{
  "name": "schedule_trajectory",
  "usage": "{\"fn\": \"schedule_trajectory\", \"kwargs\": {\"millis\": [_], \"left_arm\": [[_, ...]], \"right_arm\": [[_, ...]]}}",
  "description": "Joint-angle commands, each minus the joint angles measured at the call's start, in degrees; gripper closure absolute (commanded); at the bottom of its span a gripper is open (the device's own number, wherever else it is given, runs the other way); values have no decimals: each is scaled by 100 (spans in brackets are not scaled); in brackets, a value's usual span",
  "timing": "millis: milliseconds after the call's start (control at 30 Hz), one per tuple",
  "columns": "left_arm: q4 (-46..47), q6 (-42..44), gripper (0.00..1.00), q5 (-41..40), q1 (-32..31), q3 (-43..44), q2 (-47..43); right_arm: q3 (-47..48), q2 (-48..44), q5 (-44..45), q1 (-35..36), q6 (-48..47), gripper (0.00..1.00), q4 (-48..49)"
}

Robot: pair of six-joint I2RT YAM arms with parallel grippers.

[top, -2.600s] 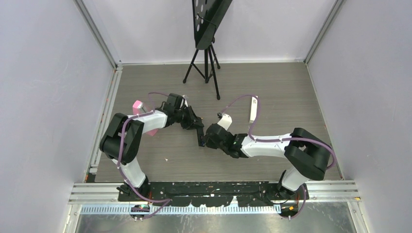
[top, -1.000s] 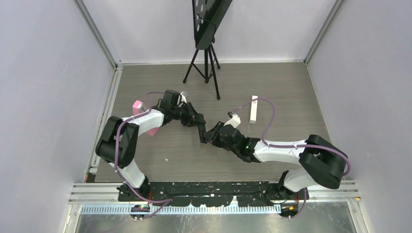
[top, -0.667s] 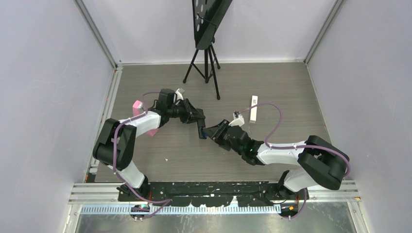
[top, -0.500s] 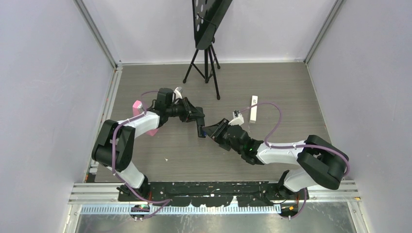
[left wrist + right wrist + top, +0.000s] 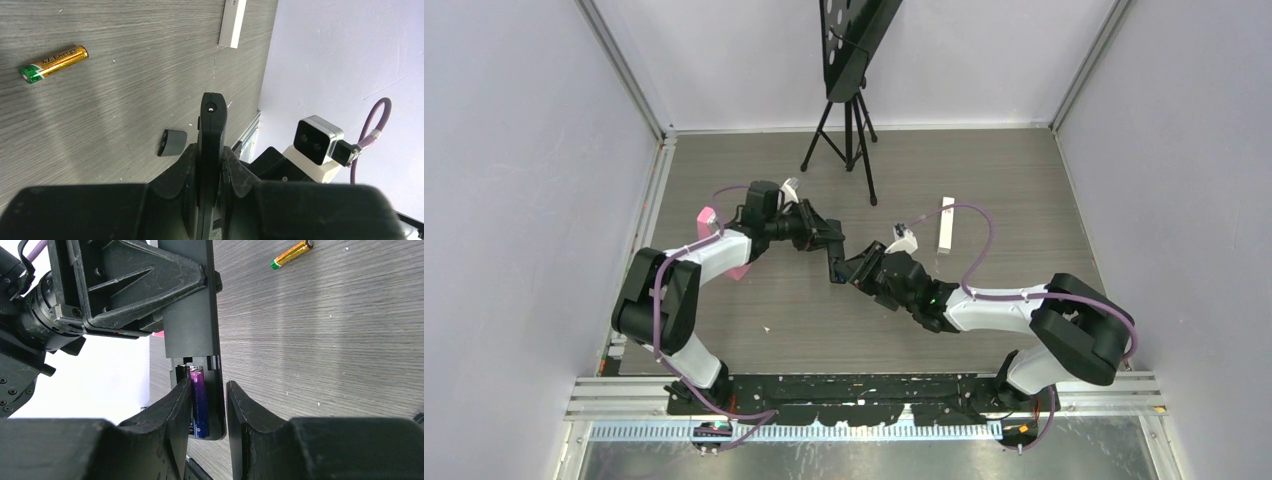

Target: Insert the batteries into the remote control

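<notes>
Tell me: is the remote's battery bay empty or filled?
Holds one: a purple battery lies inside the opened remote; a second cannot be told.

Left claw (image 5: 829, 254) grips the remote (image 5: 835, 275) mid-bench (image 5: 1024, 180), right claw (image 5: 854, 272) at its near end. White strip (image 5: 945, 224) lies apart, right. Tripod (image 5: 849, 135) at back.

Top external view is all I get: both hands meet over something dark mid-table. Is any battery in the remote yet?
Observer: Yes. The right wrist view shows a purple battery lying in the remote's open compartment.
Operator: Which hand holds the remote?
Observer: The left hand, shut on its thin edge.
Operator: Any batteries lying loose?
Observer: One orange-yellow battery lies on the table, apart from both hands.
</notes>
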Motion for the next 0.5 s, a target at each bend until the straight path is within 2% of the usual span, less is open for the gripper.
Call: {"fn": "schedule_trajectory", "kwargs": {"millis": [0, 233, 467], "left_arm": [[288, -395, 100, 673, -165, 235, -457], [408, -552, 100, 923, -165, 212, -616], [875, -1274, 100, 1459, -165, -16, -793]], "right_arm": [[-9, 200, -246, 76, -124, 64, -522], [-113, 212, -147, 76, -186, 66, -212], [-533, 640, -226, 60, -566, 67, 1496]]}}
